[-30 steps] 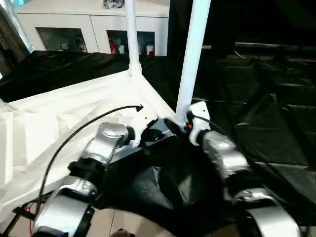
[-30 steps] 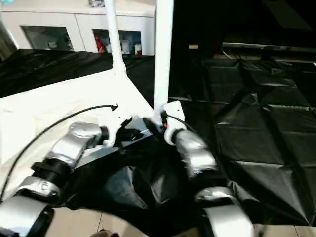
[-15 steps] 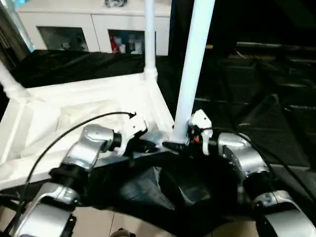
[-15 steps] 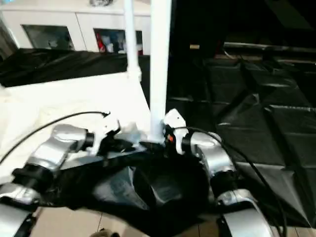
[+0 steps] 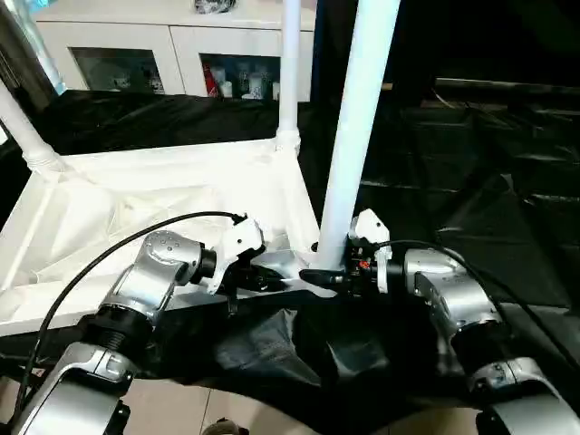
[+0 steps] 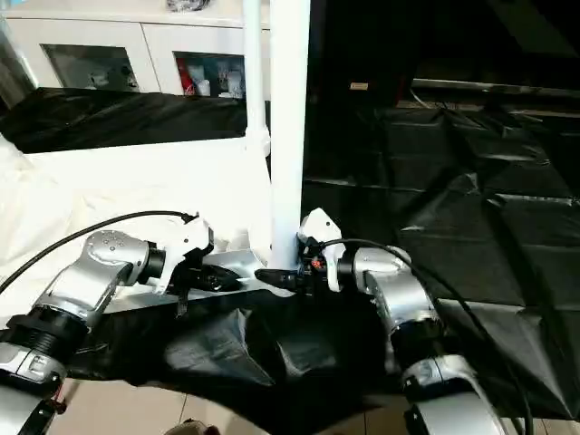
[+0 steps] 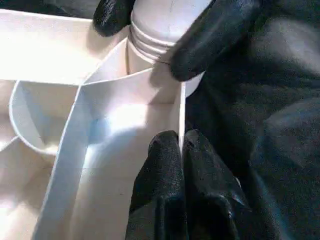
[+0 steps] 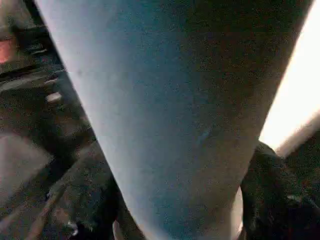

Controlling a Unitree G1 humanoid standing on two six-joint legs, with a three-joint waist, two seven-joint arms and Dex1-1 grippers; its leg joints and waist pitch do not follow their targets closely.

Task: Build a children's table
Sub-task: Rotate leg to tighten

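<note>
Head views evenly lit from above – white table top near blown out beside the left gripper. Black sheeting glints. Right wrist view dim, leg blurred – shadowed against a bright strip.

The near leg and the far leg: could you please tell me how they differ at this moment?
The near leg is clasped at its base by the right gripper; the far leg stands untouched. The near leg's threads show above the tabletop, so it seems not fully seated; the far leg looks seated. Both are white, roughly upright, at corners of the upturned tabletop.
</note>
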